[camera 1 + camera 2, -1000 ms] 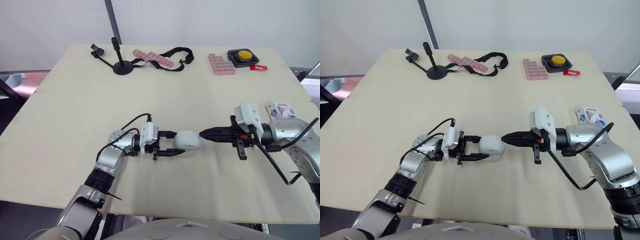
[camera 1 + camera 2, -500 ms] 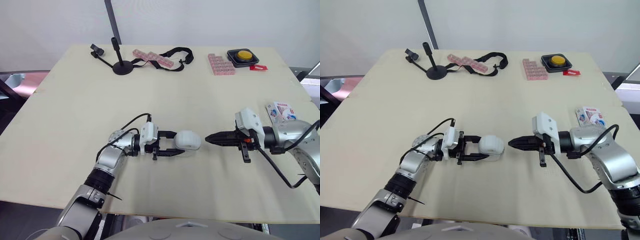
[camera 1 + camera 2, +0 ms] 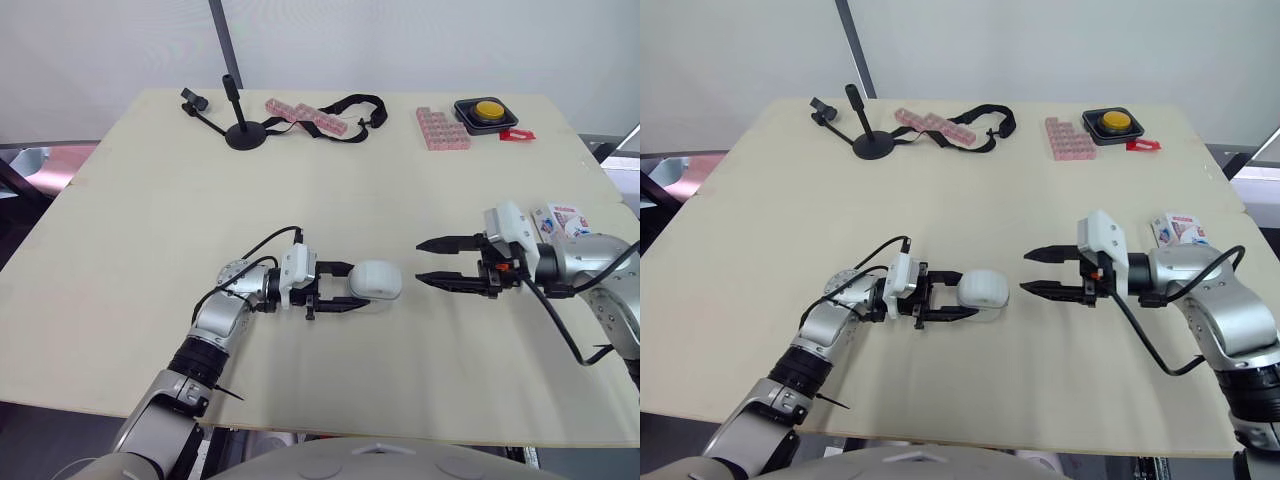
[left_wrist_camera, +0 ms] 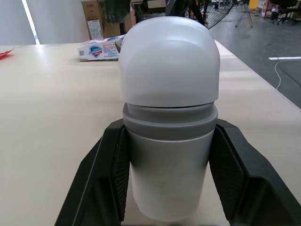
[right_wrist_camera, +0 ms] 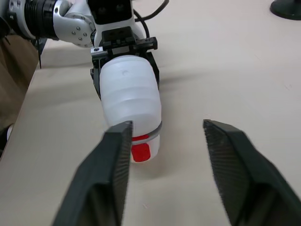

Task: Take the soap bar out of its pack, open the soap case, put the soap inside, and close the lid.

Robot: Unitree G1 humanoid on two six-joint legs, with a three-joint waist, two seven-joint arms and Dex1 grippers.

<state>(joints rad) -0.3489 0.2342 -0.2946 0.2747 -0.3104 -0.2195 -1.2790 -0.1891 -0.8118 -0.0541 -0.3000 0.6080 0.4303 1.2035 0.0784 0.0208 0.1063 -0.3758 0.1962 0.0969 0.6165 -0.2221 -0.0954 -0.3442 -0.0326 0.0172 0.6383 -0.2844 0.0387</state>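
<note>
A black stand, pink boxes and a yellow button sit well beyond both claws, and the soap pack lies beside the right wrist. The left gripper, arm low over the table, clamps the white soap case. The right gripper faces the case from just apart, fingers spread wide, bare table between.

The soap case lies near the middle of the tabletop, between the fingers of the left pincer. The right pincer sits to its right, apart from it. The soap pack lies at the right edge. A stand and a button box sit along the far edge.
</note>
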